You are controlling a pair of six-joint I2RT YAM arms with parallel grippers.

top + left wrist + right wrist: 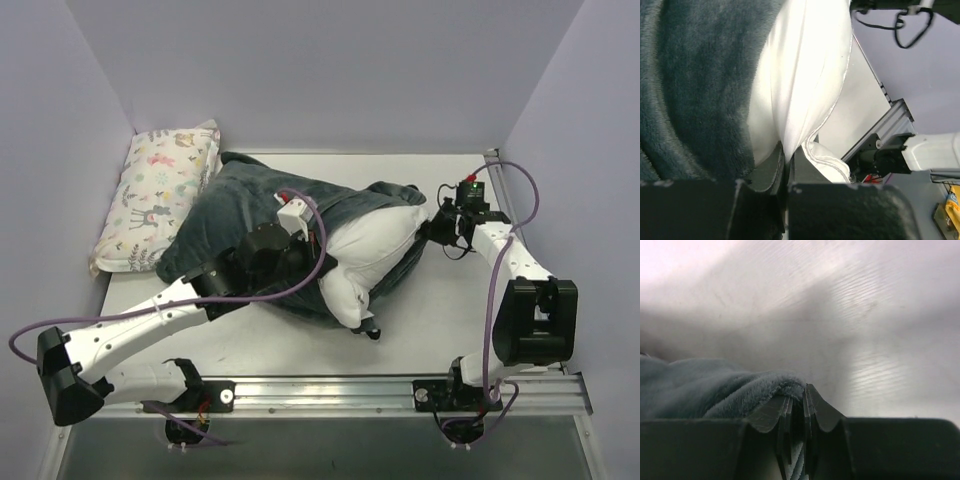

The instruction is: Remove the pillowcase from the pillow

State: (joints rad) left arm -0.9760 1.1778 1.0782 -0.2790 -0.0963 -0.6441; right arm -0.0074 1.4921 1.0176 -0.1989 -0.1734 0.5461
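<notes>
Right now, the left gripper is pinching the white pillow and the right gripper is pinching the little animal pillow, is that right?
Not quite. The right gripper is pinching the fuzzy grey pillowcase, as the right wrist view shows; the animal pillow lies in the far left corner. The left gripper does pinch the white pillow.

The top camera looks down from behind me, far off. My left wrist camera stares past my left gripper (788, 154), close against the pillow (805, 75); the right hugs the pillowcase (715, 385), which all share.
</notes>
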